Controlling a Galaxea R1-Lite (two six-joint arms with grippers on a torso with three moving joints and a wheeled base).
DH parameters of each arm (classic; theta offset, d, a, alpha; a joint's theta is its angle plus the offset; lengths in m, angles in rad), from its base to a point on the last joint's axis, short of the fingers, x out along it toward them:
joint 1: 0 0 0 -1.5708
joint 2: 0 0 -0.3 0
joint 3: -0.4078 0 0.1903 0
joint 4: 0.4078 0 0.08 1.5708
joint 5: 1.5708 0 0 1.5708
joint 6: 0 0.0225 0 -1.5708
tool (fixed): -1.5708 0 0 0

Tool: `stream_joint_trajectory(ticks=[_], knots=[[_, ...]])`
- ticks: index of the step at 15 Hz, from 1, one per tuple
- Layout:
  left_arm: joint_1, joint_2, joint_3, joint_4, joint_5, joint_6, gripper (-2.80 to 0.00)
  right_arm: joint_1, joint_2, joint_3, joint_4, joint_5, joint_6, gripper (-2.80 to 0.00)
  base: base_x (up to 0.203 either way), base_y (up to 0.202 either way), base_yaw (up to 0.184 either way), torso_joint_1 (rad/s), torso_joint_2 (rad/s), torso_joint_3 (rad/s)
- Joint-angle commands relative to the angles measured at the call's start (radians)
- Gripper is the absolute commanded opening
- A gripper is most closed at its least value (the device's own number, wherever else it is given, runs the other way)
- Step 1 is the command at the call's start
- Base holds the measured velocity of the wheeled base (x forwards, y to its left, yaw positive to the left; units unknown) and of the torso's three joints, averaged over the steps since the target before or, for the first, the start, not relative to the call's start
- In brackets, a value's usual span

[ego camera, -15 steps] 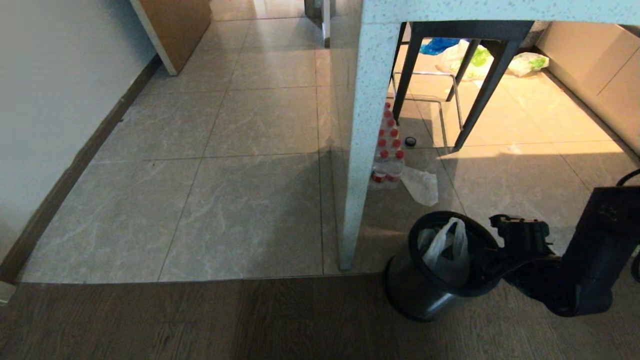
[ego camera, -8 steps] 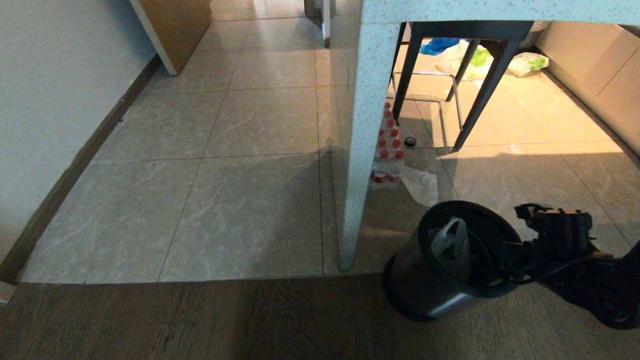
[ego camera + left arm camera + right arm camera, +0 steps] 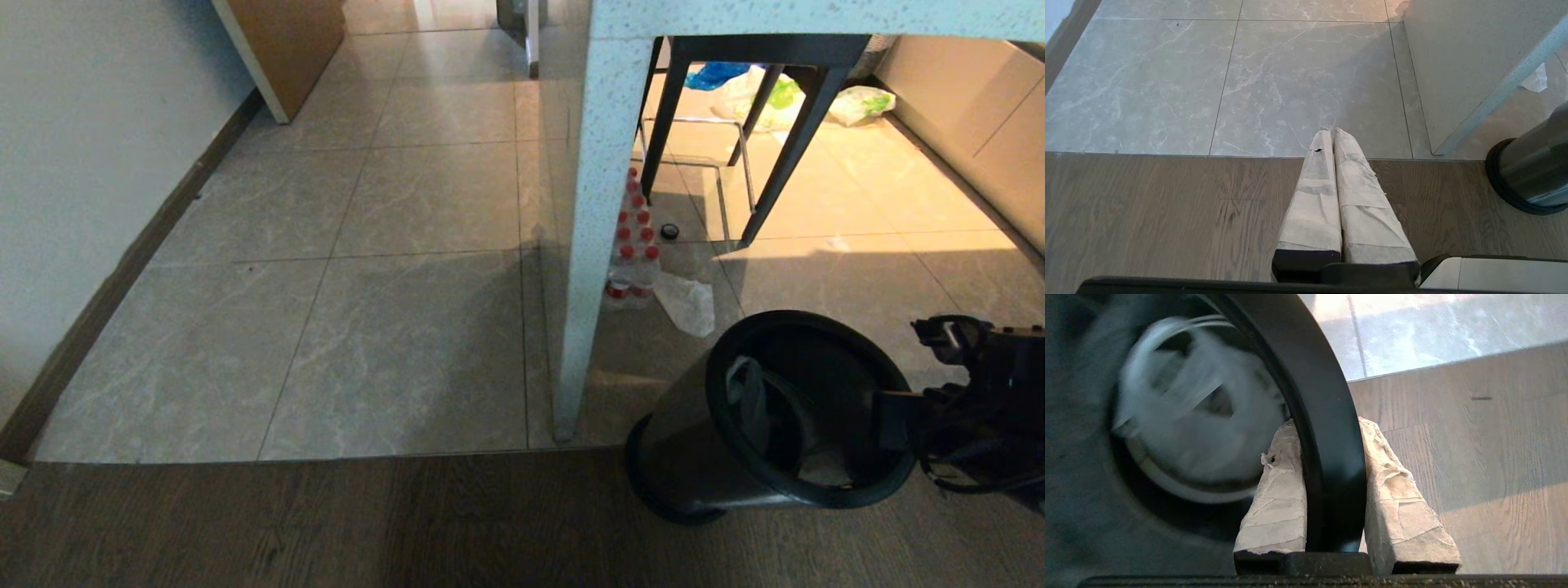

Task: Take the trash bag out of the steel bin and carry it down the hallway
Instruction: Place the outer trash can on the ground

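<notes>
Inside tilted steel bin [image 3: 694, 457], crumpled white trash bag [image 3: 747, 400]; right hand [image 3: 1331, 457] clamped on black rim.

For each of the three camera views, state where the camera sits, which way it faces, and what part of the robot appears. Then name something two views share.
Head view: high, facing forward and down at the tilted steel bin; right end effector at its rim.
Left wrist view: behind the shut left end effector, facing the floor.
Right wrist view: behind fingers straddling the bin's black rim, trash bag inside.
Shared: all show the bin.
</notes>
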Motion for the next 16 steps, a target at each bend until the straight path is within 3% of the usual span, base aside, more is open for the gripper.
stream_joint_trajectory(ticks=[1,3,7,9,16], knots=[[0.000,0.000,0.002,0.000,0.000,-0.001,-2.80,0.002,-0.095,0.005,0.024,0.011,-0.003,-2.80,0.000,0.000,0.000,0.000,0.00,0.000],[0.000,-0.002,0.000,0.000,0.000,-0.001,-2.80,0.002,-0.114,-0.005,0.061,0.014,-0.004,-2.80,0.000,0.000,0.000,0.000,0.00,0.000],[0.000,0.000,0.000,0.000,0.002,-0.001,-2.80,0.002,-0.432,-0.107,0.296,0.022,-0.005,-2.80,0.000,0.000,0.000,0.000,0.00,0.000],[0.000,0.000,0.001,0.000,0.000,-0.001,-2.80,0.001,-0.500,-0.165,0.415,0.024,-0.003,-2.80,0.000,0.000,0.000,0.000,0.00,0.000],[0.000,0.000,0.002,0.000,0.002,-0.001,-2.80,-0.009,-0.626,-0.592,1.030,-0.005,0.029,-2.80,0.000,0.000,0.000,0.000,0.00,0.000]])
